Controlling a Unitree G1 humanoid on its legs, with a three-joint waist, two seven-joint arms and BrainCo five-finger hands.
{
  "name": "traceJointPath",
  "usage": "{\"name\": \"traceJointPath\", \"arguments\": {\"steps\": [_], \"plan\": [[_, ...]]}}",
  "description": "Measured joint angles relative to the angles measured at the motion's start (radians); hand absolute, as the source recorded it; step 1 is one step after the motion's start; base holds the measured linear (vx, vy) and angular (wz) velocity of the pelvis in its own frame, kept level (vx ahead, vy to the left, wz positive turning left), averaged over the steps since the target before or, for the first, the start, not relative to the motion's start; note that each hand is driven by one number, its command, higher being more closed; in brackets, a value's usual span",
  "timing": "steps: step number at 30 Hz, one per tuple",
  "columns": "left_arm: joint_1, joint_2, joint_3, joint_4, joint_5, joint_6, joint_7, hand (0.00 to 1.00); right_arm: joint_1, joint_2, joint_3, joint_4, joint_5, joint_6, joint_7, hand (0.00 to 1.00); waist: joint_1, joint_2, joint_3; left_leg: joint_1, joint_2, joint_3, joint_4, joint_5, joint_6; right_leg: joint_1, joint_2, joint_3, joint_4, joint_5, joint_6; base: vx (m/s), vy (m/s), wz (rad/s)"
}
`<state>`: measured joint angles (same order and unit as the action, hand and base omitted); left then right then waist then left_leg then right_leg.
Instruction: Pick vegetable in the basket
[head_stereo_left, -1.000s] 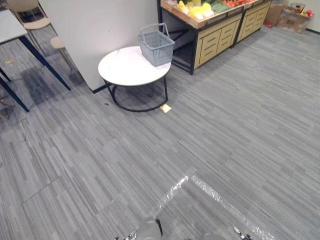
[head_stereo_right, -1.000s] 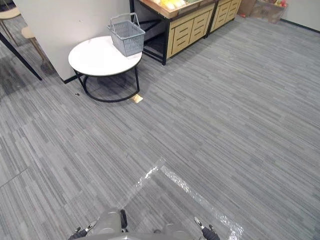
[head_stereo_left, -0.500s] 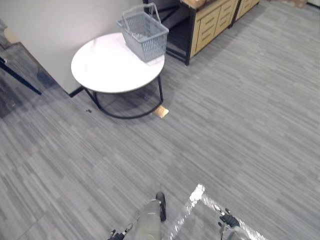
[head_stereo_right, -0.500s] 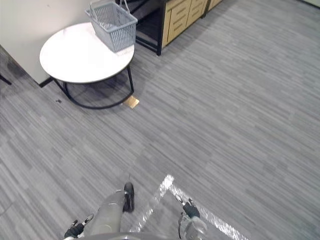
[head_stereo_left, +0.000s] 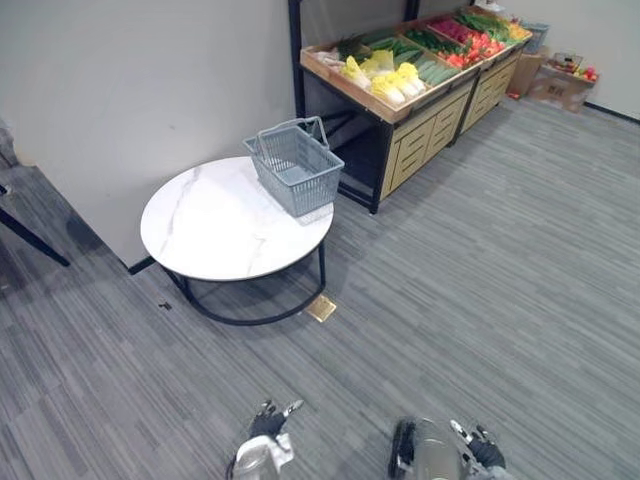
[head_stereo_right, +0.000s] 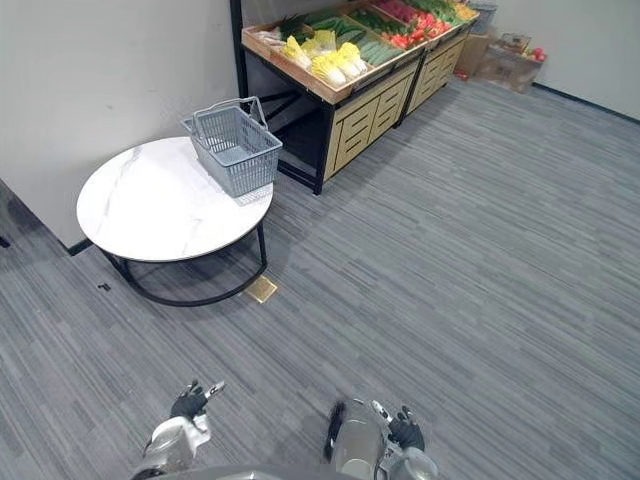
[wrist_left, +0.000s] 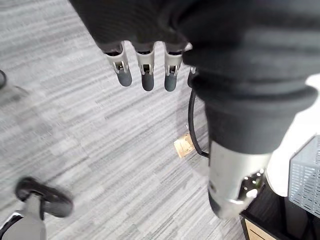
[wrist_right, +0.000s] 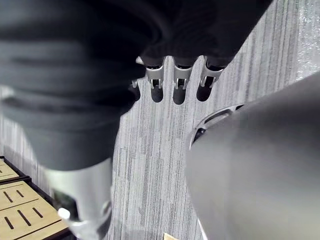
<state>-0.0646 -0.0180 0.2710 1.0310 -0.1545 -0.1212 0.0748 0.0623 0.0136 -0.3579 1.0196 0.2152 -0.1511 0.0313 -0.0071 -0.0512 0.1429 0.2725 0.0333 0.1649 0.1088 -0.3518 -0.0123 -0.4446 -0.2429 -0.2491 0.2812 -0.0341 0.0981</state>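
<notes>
Grey basket (head_stereo_left: 295, 170) on the desk (head_stereo_left: 215, 228); vegetables (head_stereo_left: 432, 66) on the wooden shelf (head_stereo_left: 430, 130) beyond it.
The basket is open-mesh plastic and stands upright, handles raised, at the far right edge of the round white desk. The vegetables lie well apart from it in trays on top of the shelf: pale yellow cabbages (head_stereo_left: 388, 82) nearest the basket, green ones next, red ones (head_stereo_left: 476, 40) at the far end.

Far vegetables (head_stereo_left: 468, 32) on the stand (head_stereo_left: 422, 150) are too small to tell apart
</notes>
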Motion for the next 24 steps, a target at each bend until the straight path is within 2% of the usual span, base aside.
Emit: {"name": "traceJointPath", "arguments": {"steps": [1, 2, 3, 4, 5, 6, 7, 8, 9, 10, 11, 12, 14, 16, 18, 20, 21, 22, 23, 24], "plan": [[-0.001, -0.004, 0.003, -0.003, 0.0, -0.004, 0.002, 0.0, 0.0, -0.001, -0.001, -0.001, 0.001, 0.001, 0.001, 0.0, -0.002, 0.0, 0.0, 0.015, 0.006, -0.014, 0.0, -0.016, -0.009, 0.001, 0.004, 0.011, -0.028, 0.0, -0.001, 0.56, -0.286, 0.31], [-0.002, -0.011, 0.011, 0.001, 0.0, -0.007, 0.007, 0.0, -0.008, -0.009, 0.005, -0.004, -0.001, 0.002, 0.002, 0.0, -0.013, 0.017, -0.001, 0.048, 0.036, -0.038, 0.006, -0.038, -0.014, -0.005, 0.012, 0.015, 0.042, 0.076, -0.018, 0.58, -0.298, 0.41], [0.001, -0.02, 0.011, 0.011, 0.0, -0.006, 0.008, 0.0, -0.012, -0.019, 0.009, -0.002, -0.002, 0.005, 0.002, 0.0, -0.018, 0.042, -0.011, 0.05, 0.063, -0.068, 0.05, -0.031, -0.018, -0.019, 0.017, 0.014, 0.144, 0.076, -0.03, 0.58, -0.301, 0.39], [0.004, -0.031, 0.01, 0.012, 0.0, -0.006, 0.008, 0.0, -0.015, -0.028, 0.009, -0.001, -0.002, 0.003, 0.002, 0.0, -0.016, 0.06, -0.016, 0.047, 0.082, -0.08, 0.081, -0.024, -0.018, -0.023, 0.028, 0.007, 0.186, 0.041, -0.06, 0.72, -0.394, 0.16], [0.02, -0.051, 0.012, 0.013, 0.0, -0.007, 0.008, 0.0, -0.024, -0.043, 0.009, 0.004, -0.02, 0.008, 0.001, 0.0, -0.009, 0.092, -0.031, 0.025, 0.116, -0.103, 0.169, 0.014, -0.032, -0.015, 0.049, -0.016, 0.237, -0.018, -0.074, 0.62, -0.35, 0.06], [0.03, -0.053, 0.013, 0.028, 0.001, -0.004, 0.005, 0.0, -0.035, -0.053, 0.01, 0.009, -0.024, 0.011, 0.002, 0.0, -0.011, 0.114, -0.04, -0.033, 0.145, -0.141, 0.316, 0.081, -0.029, 0.018, 0.06, -0.046, 0.259, -0.066, -0.078, 0.78, -0.44, 0.1], [0.033, -0.053, 0.017, 0.032, 0.001, -0.002, 0.005, 0.0, -0.035, -0.054, 0.01, 0.01, -0.028, 0.012, 0.002, 0.0, -0.016, 0.12, -0.042, -0.068, 0.154, -0.153, 0.391, 0.132, -0.031, 0.041, 0.068, -0.056, 0.259, -0.088, -0.08, 0.53, -0.289, 0.24], [0.04, -0.056, 0.032, 0.033, 0.001, 0.0, 0.005, 0.0, -0.033, -0.057, 0.011, 0.017, -0.041, 0.016, 0.0, 0.0, -0.017, 0.126, -0.04, -0.123, 0.169, -0.164, 0.519, 0.254, -0.048, 0.089, 0.08, -0.072, 0.244, -0.118, -0.087, 0.66, -0.317, 0.24], [0.055, -0.056, 0.051, 0.037, 0.0, 0.001, 0.001, 0.0, -0.029, -0.058, 0.015, 0.018, -0.046, 0.019, 0.0, 0.0, -0.011, 0.12, -0.028, -0.21, 0.2, -0.181, 0.705, 0.375, -0.114, 0.164, 0.104, -0.083, 0.2, -0.142, -0.095, 0.49, -0.2, 0.13], [0.063, -0.055, 0.063, 0.038, 0.0, 0.002, -0.002, 0.0, -0.027, -0.057, 0.015, 0.022, -0.051, 0.021, -0.002, 0.0, -0.003, 0.125, -0.028, -0.275, 0.224, -0.16, 0.842, 0.367, -0.113, 0.224, 0.122, -0.083, 0.164, -0.15, -0.1, 0.57, -0.211, -0.06], [0.076, -0.053, 0.077, 0.039, -0.002, 0.003, -0.006, 0.0, -0.026, -0.055, 0.022, 0.03, -0.051, 0.022, -0.003, 0.0, 0.013, 0.117, -0.021, -0.333, 0.245, -0.11, 0.959, 0.332, -0.109, 0.308, 0.137, -0.081, 0.105, -0.15, -0.1, 0.51, -0.164, -0.16], [0.079, -0.045, 0.082, 0.034, 0.0, 0.001, -0.011, 0.0, -0.029, -0.054, 0.037, 0.041, -0.051, 0.023, -0.004, 0.0, 0.027, 0.109, -0.017, -0.392, 0.244, -0.064, 0.993, 0.287, -0.1, 0.389, 0.139, -0.082, 0.043, -0.152, -0.097, 0.59, -0.164, -0.14], [0.08, -0.041, 0.094, 0.025, 0.001, -0.001, -0.018, 0.0, -0.036, -0.056, 0.054, 0.053, -0.051, 0.03, -0.004, 0.0, 0.04, 0.107, -0.018, -0.486, 0.239, -0.001, 0.964, 0.235, -0.09, 0.475, 0.139, -0.083, -0.041, -0.161, -0.088, 0.5, -0.08, -0.03], [0.089, -0.031, 0.109, 0.024, 0.004, -0.002, -0.025, 0.0, -0.044, -0.048, 0.052, 0.056, -0.051, 0.04, -0.005, 0.0, 0.044, 0.109, -0.017, -0.56, 0.238, 0.062, 0.855, 0.187, -0.075, 0.542, 0.138, -0.086, -0.095, -0.159, -0.062, 0.38, 0.028, -0.02], [0.115, -0.019, 0.117, 0.034, 0.016, -0.001, -0.037, 0.0, -0.047, -0.04, 0.051, 0.056, -0.051, 0.04, -0.005, 0.0, 0.055, 0.107, -0.016, -0.582, 0.218, 0.116, 0.648, 0.167, -0.065, 0.594, 0.13, -0.086, -0.133, -0.167, -0.035, 0.35, 0.113, -0.11], [0.128, -0.021, 0.143, 0.032, 0.011, -0.001, -0.043, 0.0, -0.046, -0.039, 0.054, 0.055, -0.052, 0.039, -0.006, 0.0, 0.071, 0.103, -0.017, -0.584, 0.156, 0.135, 0.308, 0.212, -0.028, 0.663, 0.1, -0.093, -0.161, -0.207, 0.007, 0.46, 0.221, 0.02], [0.128, -0.022, 0.147, 0.032, 0.012, -0.001, -0.047, 0.0, -0.048, -0.039, 0.058, 0.055, -0.053, 0.038, -0.006, 0.0, 0.073, 0.103, -0.018, -0.584, 0.146, 0.135, 0.23, 0.238, -0.025, 0.672, 0.091, -0.095, -0.162, -0.218, 0.02, 0.46, 0.284, 0.07], [0.129, -0.024, 0.168, 0.028, 0.011, -0.001, -0.058, 0.0, -0.049, -0.038, 0.091, 0.057, -0.053, 0.038, -0.008, 0.0, 0.08, 0.093, -0.019, -0.586, 0.132, 0.144, 0.174, 0.327, -0.008, 0.697, 0.067, -0.094, -0.162, -0.249, 0.046, 0.48, 0.315, 0.0], [0.131, -0.022, 0.187, 0.02, 0.012, -0.002, -0.063, 0.0, -0.051, -0.028, 0.123, 0.058, -0.053, 0.037, -0.007, 0.0, 0.088, 0.069, -0.041, -0.587, 0.109, 0.198, 0.195, 0.344, 0.037, 0.713, 0.038, -0.076, -0.168, -0.265, 0.024, 0.61, 0.338, -0.02], [0.13, -0.018, 0.201, 0.012, 0.019, -0.001, -0.063, 0.0, -0.058, -0.017, 0.135, 0.058, -0.054, 0.037, -0.005, 0.0, 0.091, 0.049, -0.049, -0.594, 0.097, 0.219, 0.225, 0.303, 0.054, 0.707, 0.019, -0.054, -0.172, -0.244, 0.001, 0.56, 0.264, -0.03]]}}
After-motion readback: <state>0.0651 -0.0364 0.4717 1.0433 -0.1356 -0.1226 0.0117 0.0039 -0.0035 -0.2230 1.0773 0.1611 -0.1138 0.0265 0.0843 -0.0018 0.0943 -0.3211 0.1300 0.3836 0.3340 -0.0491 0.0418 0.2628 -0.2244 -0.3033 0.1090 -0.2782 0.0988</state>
